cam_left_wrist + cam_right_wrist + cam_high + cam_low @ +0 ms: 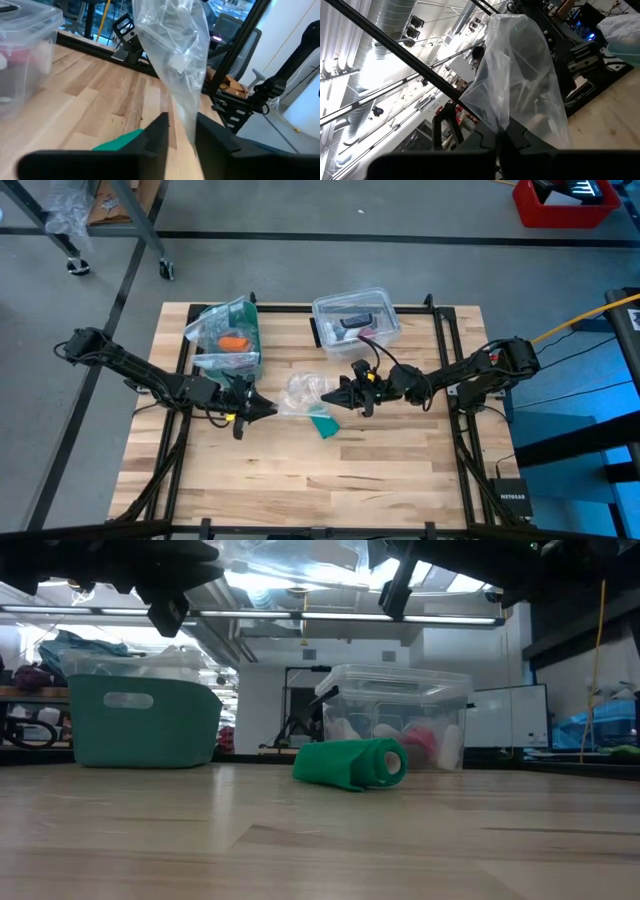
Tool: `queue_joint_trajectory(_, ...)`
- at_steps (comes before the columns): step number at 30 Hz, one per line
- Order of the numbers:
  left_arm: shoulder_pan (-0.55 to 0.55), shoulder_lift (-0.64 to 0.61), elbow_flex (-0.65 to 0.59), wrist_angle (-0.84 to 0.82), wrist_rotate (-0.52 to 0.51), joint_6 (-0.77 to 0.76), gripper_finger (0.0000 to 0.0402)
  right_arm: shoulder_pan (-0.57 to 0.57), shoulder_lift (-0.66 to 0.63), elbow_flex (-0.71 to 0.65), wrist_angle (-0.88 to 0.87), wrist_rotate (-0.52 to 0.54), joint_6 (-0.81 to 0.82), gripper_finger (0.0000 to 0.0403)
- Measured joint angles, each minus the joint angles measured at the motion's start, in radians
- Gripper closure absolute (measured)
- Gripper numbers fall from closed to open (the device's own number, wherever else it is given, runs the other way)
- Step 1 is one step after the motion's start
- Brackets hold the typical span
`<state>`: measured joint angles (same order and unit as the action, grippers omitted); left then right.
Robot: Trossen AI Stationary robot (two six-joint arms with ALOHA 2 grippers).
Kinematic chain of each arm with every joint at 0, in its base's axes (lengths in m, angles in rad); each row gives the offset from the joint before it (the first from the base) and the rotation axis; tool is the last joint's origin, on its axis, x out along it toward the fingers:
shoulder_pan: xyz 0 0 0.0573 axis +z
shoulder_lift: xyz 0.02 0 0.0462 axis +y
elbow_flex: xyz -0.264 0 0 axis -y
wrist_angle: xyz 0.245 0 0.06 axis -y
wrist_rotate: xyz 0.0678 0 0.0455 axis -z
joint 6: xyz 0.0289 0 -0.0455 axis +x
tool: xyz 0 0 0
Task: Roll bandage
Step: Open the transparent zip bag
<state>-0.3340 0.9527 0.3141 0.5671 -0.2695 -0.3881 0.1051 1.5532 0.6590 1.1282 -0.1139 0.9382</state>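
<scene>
Here, both my claws sit raised above the middle of the table, pinching a clear plastic bag between them. My left claw grips one edge of the bag with its fingers nearly together; my right claw is clamped tight on the opposite edge. Just below the bag, the bandage lies on the wood as a teal roll, free of both claws. Farther back stand a lidded clear box and a teal bin.

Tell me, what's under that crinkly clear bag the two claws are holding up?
The teal bandage lies on the wooden table just below the clear bag, partly rolled. Whether anything remains inside the bag cannot be seen.
</scene>
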Motion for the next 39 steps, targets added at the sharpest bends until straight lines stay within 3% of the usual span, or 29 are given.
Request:
queue_joint_trajectory(5, 0.0, 0.0, 0.0, 0.0, 0.0, 0.0, 0.0394, 0.0, 0.0, 0.0, 0.0, 0.009, 0.0, 0.04)
queue_joint_trajectory(14, 0.0, 0.0, 0.0, -0.001, 0.004, -0.068, 0.0399, -0.001, 0.0, 0.0, -0.003, 0.012, -0.029, 0.037)
queue_joint_trajectory(20, 0.0, 0.0, 0.0, -0.001, 0.018, -0.291, 0.04, 0.0, 0.0, 0.0, -0.003, 0.017, -0.133, 0.0321)
queue_joint_trajectory(24, 0.0, 0.0, 0.0, 0.0, 0.052, -0.441, 0.0401, 0.0, 0.0, 0.004, -0.004, 0.012, -0.296, 0.0275)
queue_joint_trajectory(29, 0.0, -0.001, 0.0, -0.001, 0.137, -0.689, 0.0401, 0.0, 0.0, 0.047, -0.003, -0.076, -0.576, 0.023)
queue_joint_trajectory(36, -0.006, -0.001, 0.0, -0.001, 0.272, -0.956, 0.0401, 0.0, 0.0, 0.138, -0.004, -0.234, -0.817, 0.0204)
queue_joint_trajectory(39, -0.033, -0.001, 0.0, -0.003, 0.301, -1.037, 0.0401, 0.0, -0.01, 0.168, -0.004, -0.248, -0.896, 0.0203)
